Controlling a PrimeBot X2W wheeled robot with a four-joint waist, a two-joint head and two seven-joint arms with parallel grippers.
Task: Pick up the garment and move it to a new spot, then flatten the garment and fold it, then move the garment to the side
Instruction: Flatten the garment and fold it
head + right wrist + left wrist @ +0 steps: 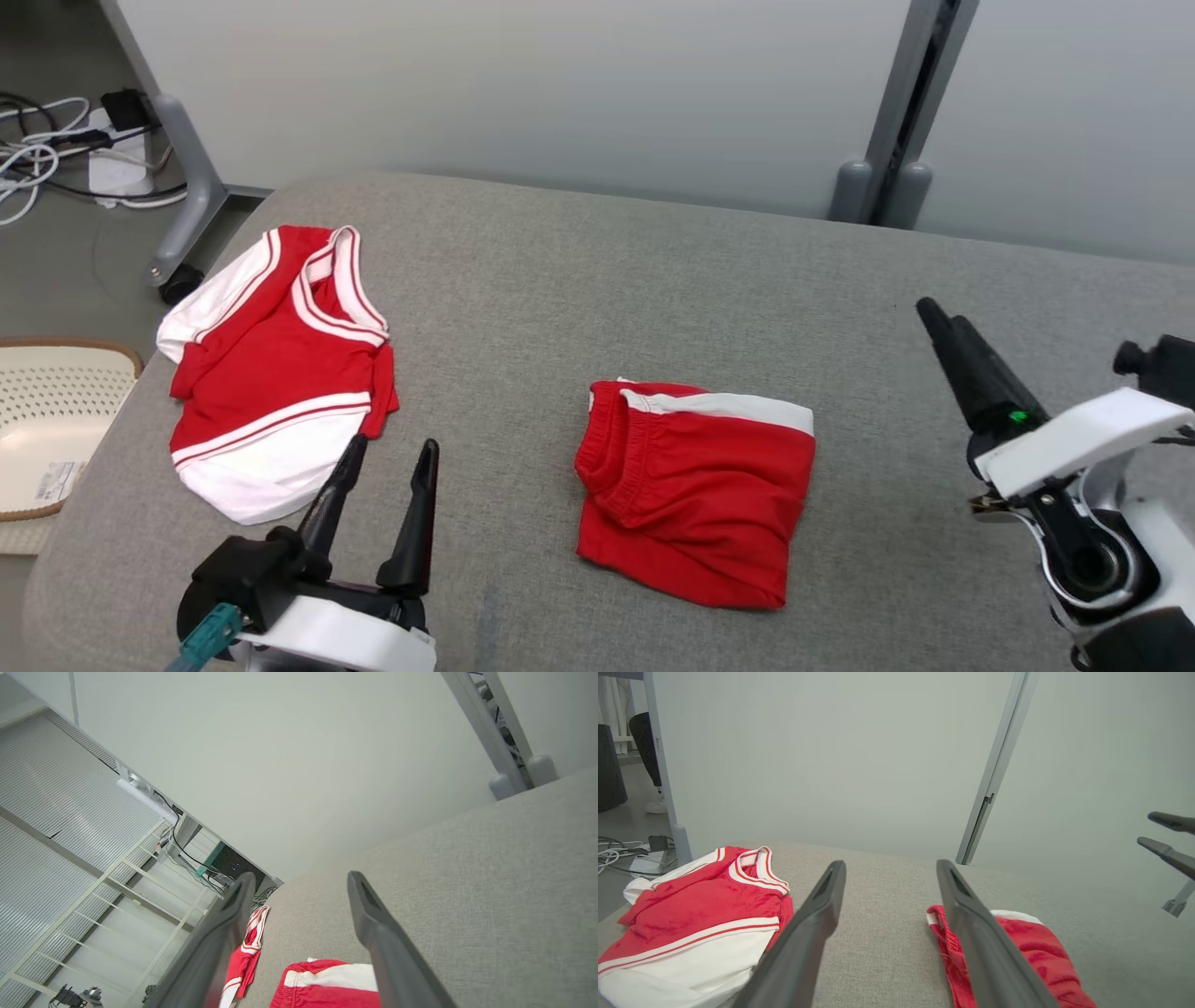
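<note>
The left fingers [417, 513] and right fingers [971, 373] gape wide, empty. Folded shorts [695, 490] lie between them; pinching all layers low at one edge should keep the fold.

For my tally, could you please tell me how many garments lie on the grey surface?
2: a red-and-white top at the left edge, and folded red shorts near the middle.

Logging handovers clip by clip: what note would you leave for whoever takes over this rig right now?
Left hand: open, empty, near the red-and-white jersey at the left of the table.
Right hand: open, empty, raised at the right.
Red shorts: folded, lying mid-table.
Done: folding looks complete.
Left: probably moving the shorts aside.
</note>
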